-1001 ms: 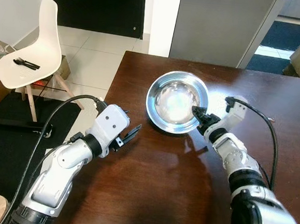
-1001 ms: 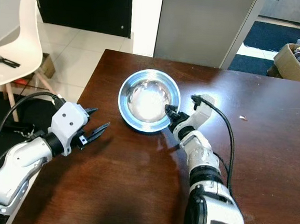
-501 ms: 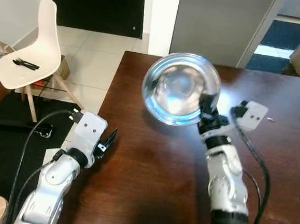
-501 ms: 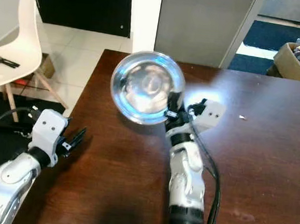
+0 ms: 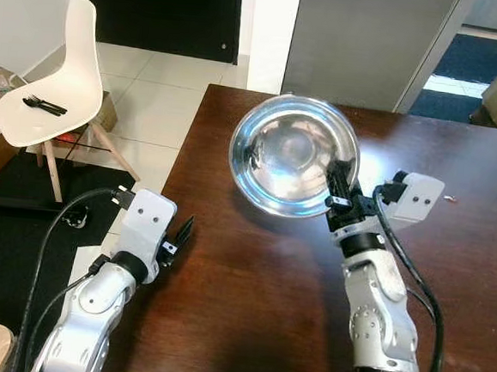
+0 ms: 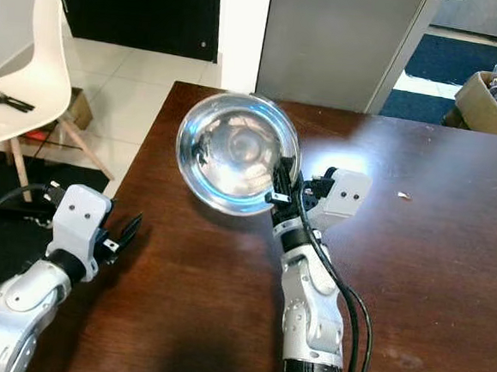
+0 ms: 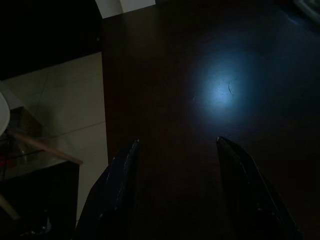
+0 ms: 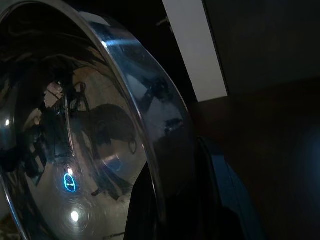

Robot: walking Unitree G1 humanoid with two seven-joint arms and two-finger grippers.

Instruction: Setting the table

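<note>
- Your right gripper (image 5: 341,186) has its jaws clamped on the near rim of the round, shiny stainless-steel bowl (image 5: 292,155); one finger sits inside the rim and one outside, as the right wrist view shows.
- You are holding that bowl lifted clear of the dark brown wooden surface (image 5: 255,324), tilted so its open side faces the head camera.
- The bowl hangs above the far left part of the surface, close to its far edge.
- Your left gripper (image 5: 181,233) hovers at the left edge of the surface, low and well apart from the bowl. Its jaws stand apart with nothing between them; the left wrist view shows the two black fingers (image 7: 119,185) spread over the bare dark wood.
- To your left, on the tiled floor, stands a white moulded plastic chair (image 5: 60,85) with black cutlery (image 5: 43,105) lying on its seat.
</note>
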